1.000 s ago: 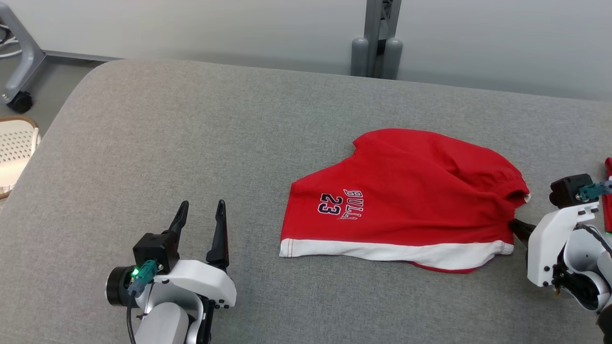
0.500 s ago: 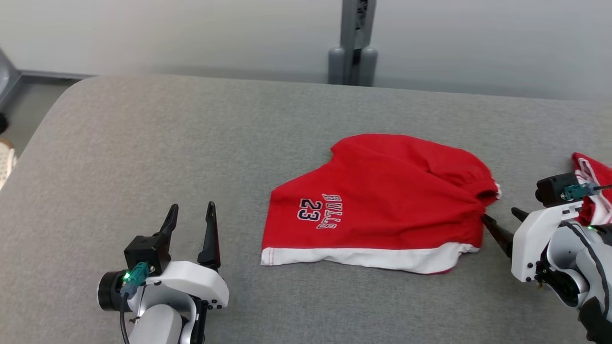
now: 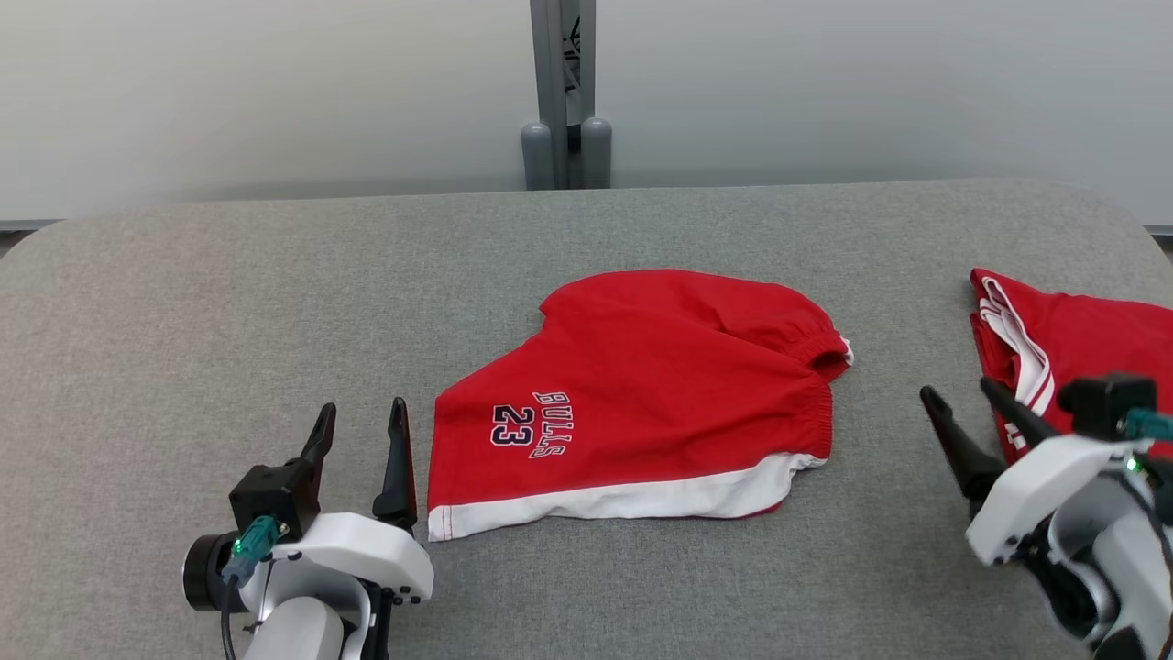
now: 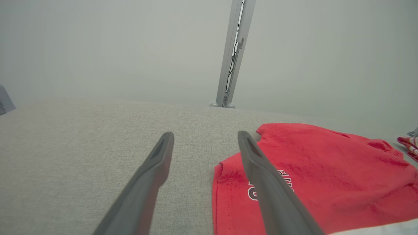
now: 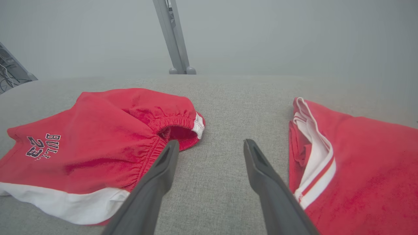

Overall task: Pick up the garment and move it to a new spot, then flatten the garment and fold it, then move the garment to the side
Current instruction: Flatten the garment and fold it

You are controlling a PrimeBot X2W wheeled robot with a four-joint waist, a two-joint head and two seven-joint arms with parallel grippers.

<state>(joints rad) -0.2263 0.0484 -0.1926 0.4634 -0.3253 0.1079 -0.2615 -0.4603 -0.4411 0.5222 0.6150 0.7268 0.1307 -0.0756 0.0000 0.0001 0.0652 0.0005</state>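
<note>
In the head view, red fabric shorts with a white hem (image 3: pixel 641 412) lie mid grey fabric tabletop (image 3: pixel 229 302). The left tool (image 3: pixel 363 406) at their 8 o'clock and the right tool (image 3: pixel 958 389) at 4 o'clock gape wide, both empty. The left wrist view has the shorts at 3 o'clock. The right wrist view has them at 9 o'clock and another red-and-white garment (image 5: pixel 365 163) at 3.

Red "BULLS 23" shorts (image 3: pixel 641 394), white-hemmed, slightly rumpled, flat at the middle of the grey table (image 3: pixel 229 302)
</note>
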